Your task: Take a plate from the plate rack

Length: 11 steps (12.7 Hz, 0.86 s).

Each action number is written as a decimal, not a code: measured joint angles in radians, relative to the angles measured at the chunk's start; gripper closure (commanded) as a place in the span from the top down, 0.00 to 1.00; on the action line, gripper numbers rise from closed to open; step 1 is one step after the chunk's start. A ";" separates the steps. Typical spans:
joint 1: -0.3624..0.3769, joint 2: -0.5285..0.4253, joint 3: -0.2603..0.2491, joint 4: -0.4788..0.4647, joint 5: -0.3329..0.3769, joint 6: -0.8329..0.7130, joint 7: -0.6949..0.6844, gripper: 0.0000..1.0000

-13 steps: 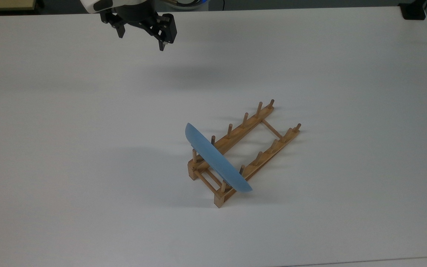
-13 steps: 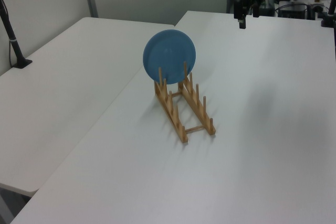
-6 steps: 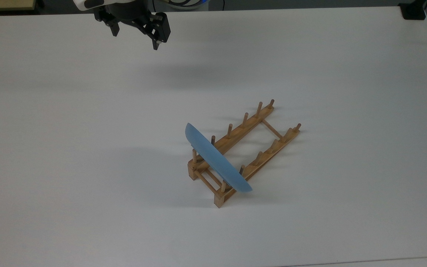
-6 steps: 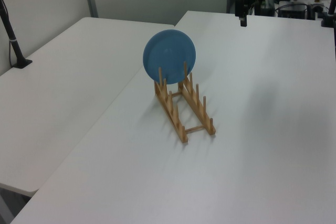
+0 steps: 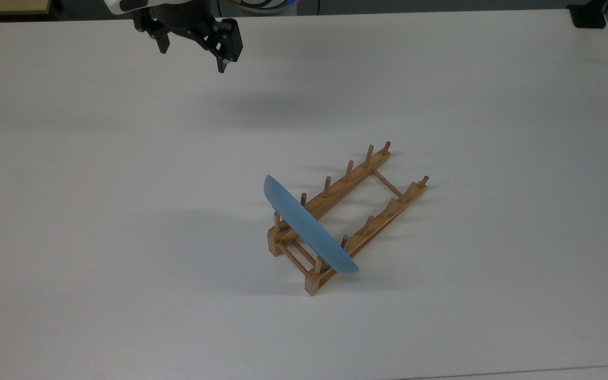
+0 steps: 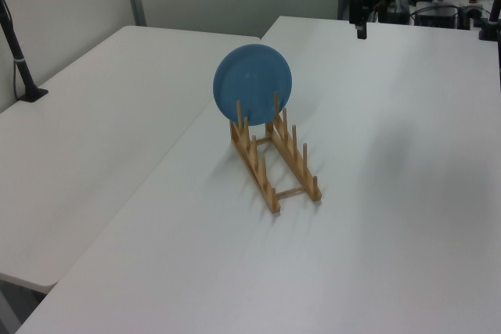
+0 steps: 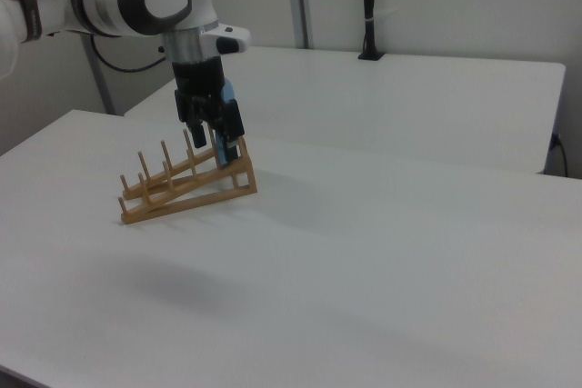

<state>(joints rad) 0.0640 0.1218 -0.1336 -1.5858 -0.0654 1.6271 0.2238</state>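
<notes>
Top view looks steeply down — left and right views face each other across the plate rack (image 5: 346, 216), all sharing it.

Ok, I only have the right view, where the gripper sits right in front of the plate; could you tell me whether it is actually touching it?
Observer: No. In the top view the gripper hangs open near the table's upper edge, well apart from the plate.
Operator: Thank you. Which slot of the plate rack holds the plate?
Observer: The end slot at the top view's lower left of the plate rack; the other pegs stand free.
Operator: And how does the plate sit?
Observer: In the left view it stands on edge, its round face toward the camera.
</notes>
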 measured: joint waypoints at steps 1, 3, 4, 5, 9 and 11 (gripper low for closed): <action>0.001 0.009 0.000 0.004 -0.001 0.029 0.000 1.00; 0.036 0.042 0.001 0.014 -0.030 0.132 -0.004 1.00; 0.061 0.052 0.002 0.028 -0.039 0.164 -0.003 1.00; 0.081 0.055 0.002 0.051 -0.053 0.186 -0.003 1.00; 0.149 0.085 0.005 0.081 -0.155 0.488 -0.026 0.76; 0.189 0.145 0.006 0.081 -0.280 0.598 -0.024 0.66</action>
<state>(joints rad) 0.2534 0.2668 -0.1271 -1.5051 -0.3455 2.2256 0.2000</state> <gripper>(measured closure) 0.233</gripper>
